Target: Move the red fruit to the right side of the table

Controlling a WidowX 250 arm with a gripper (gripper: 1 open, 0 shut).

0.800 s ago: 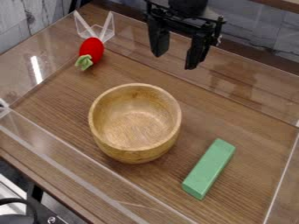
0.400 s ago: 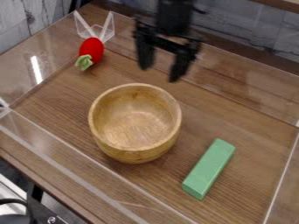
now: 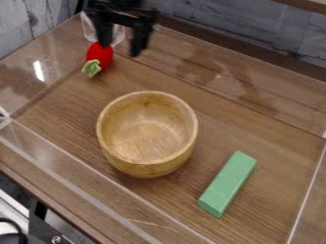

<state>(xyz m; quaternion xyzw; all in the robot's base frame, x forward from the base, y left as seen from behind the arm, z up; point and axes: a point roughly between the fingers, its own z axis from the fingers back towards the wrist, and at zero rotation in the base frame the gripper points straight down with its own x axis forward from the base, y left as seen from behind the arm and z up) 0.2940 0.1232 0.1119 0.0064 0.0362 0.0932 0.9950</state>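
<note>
The red fruit (image 3: 97, 57) lies on the table (image 3: 242, 100) at the far left, small and oval, its green leafy end pointing toward the near left. My gripper (image 3: 120, 38) hangs just above and to the right of the fruit, pointing down, its two dark fingers (image 3: 137, 40) spread open with nothing between them. The left finger partly covers the fruit's top edge. Whether it touches the fruit I cannot tell.
A round wooden bowl (image 3: 148, 132) stands in the middle of the table. A green rectangular block (image 3: 228, 183) lies at the near right. Low clear acrylic walls (image 3: 76, 191) border the tabletop; a folded clear piece stands behind the fruit.
My gripper has travelled left across the back of the table, from above the middle-right to beside the red fruit. Its fingers stayed open. The fruit, bowl and block have not moved.
</note>
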